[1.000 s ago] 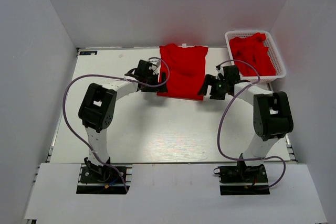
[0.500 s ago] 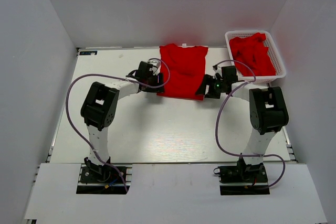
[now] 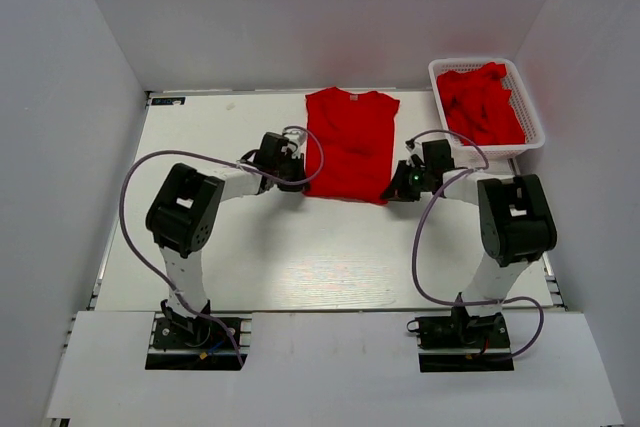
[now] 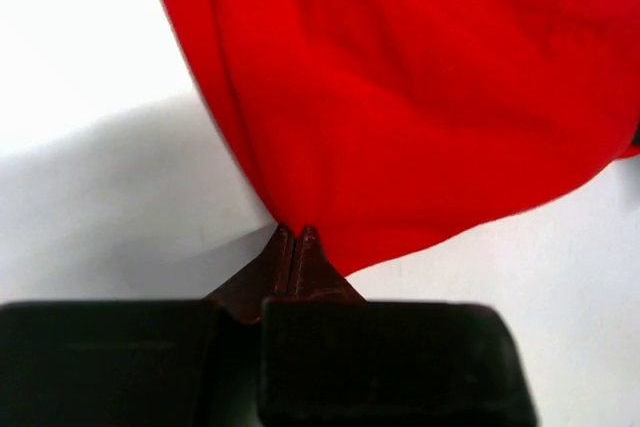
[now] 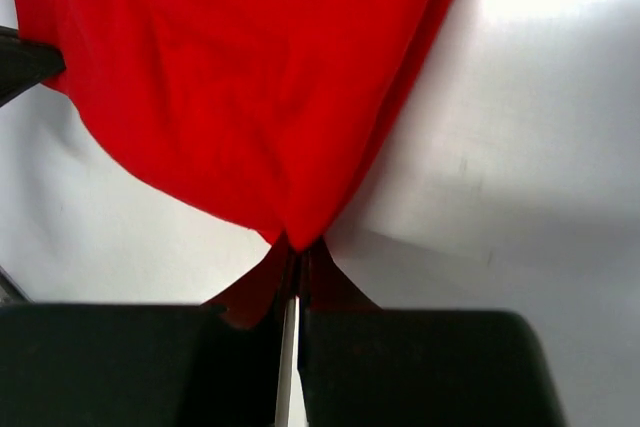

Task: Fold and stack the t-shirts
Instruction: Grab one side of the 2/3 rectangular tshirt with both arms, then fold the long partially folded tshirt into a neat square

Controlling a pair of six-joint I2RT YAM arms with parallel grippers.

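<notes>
- Red soft cloth: one t-shirt (image 3: pixel 349 144) lies spread flat on the desk (image 3: pixel 300 257) at the middle of the far edge. Its collar points to that edge and its hem to the near edge.
- More red shirts (image 3: pixel 480 102) sit crumpled in the white mesh basket (image 3: pixel 531 107) at the far right corner of the desk.
- The left hand (image 3: pixel 300 183) is pinched tight on the hem's left corner. In the left wrist view its tips meet, with cloth fanning up from between them.
- The right hand (image 3: pixel 391 192) mirrors it on the hem's right corner. It is likewise closed, with a thin tuck of cloth between its tips.
- Handling, as a judgement: expect the shirt to be light, limp and not fragile. It will likely sag, drape and wrinkle wherever you leave it unsupported.
- A thin pinch of such cloth may slip free, so carry both corners together and keep the hem taut between the hands.
- Where to hold: take the hem corners, as here, or the shoulder seams. A grip in mid-panel would probably bunch the cloth and spoil the fold.
</notes>
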